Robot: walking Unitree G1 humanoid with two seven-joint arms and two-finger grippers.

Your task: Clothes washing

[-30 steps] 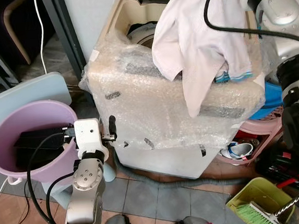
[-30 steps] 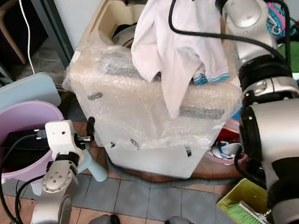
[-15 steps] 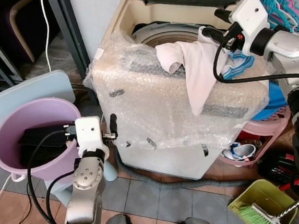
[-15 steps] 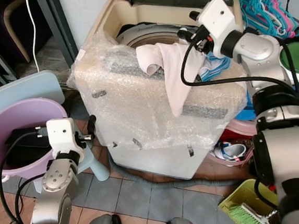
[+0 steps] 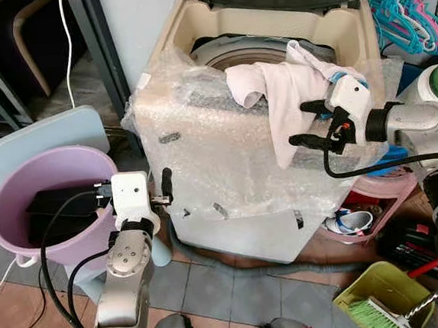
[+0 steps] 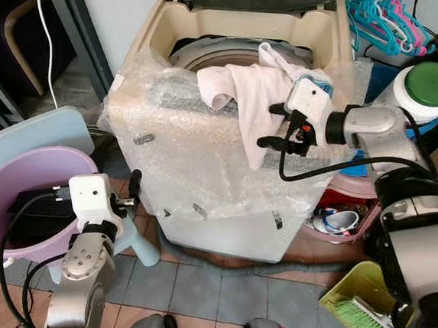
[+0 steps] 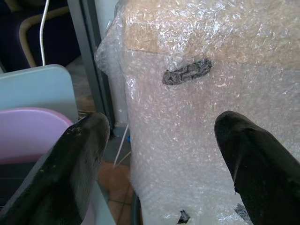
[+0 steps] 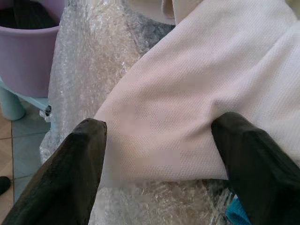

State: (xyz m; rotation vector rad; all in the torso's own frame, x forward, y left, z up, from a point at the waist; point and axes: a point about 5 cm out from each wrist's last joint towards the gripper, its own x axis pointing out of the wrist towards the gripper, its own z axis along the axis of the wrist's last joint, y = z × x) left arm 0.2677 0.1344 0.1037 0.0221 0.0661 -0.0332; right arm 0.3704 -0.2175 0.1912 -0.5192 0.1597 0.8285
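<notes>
One top-loading washing machine [image 5: 226,156], wrapped in bubble wrap, stands with its lid up. A white garment [image 5: 285,89] drapes over its front rim, half outside the drum. The right gripper [image 5: 313,123] hovers just before it, fingers wide and empty. Best to pinch the hanging part and lift it over the rim into the drum. The left gripper [image 5: 165,192] idles low, fingers wide.

Head eyes look down (wrists close) at washer [image 5: 244,185].
</notes>
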